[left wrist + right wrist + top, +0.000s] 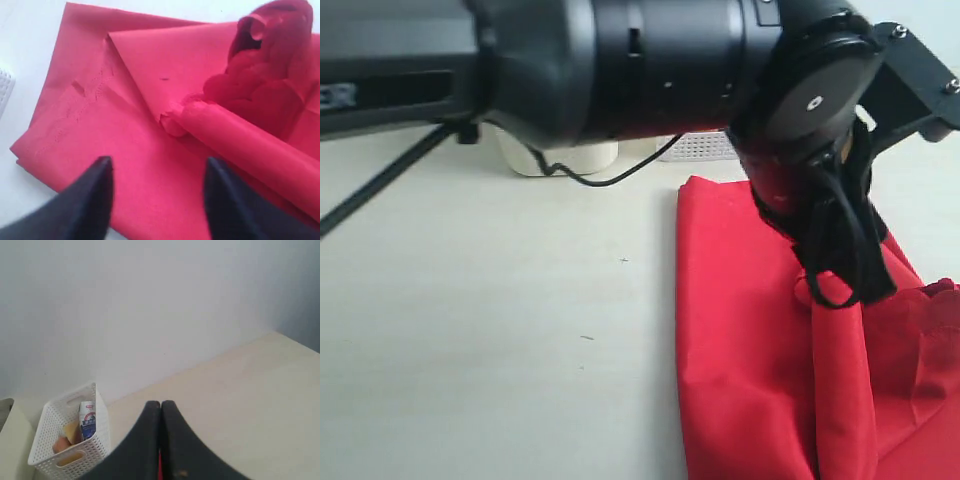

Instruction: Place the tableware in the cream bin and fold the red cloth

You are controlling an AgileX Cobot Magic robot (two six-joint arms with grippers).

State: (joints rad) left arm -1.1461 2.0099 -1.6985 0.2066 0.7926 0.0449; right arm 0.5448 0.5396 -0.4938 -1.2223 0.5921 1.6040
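Observation:
The red cloth (750, 340) lies partly folded on the right of the table, with a ridge of it lying below the black arm end (830, 250) hanging over it. In the left wrist view my left gripper (157, 162) is open well above the cloth (125, 130), nothing between its fingers; a rolled fold and a bunched, raised part lie beyond. My right gripper (161, 404) is shut, with nothing between its fingers, and faces the wall. The cream bin (555, 158) stands at the back, mostly hidden by the arm. No tableware is in view.
A thick black arm (620, 60) crosses the top of the exterior view. The white lattice basket (70, 440) holds a small blue-white carton (87, 420) and food pieces; it stands at the back beside the bin (700, 147). Bare table (500, 330) lies left of the cloth.

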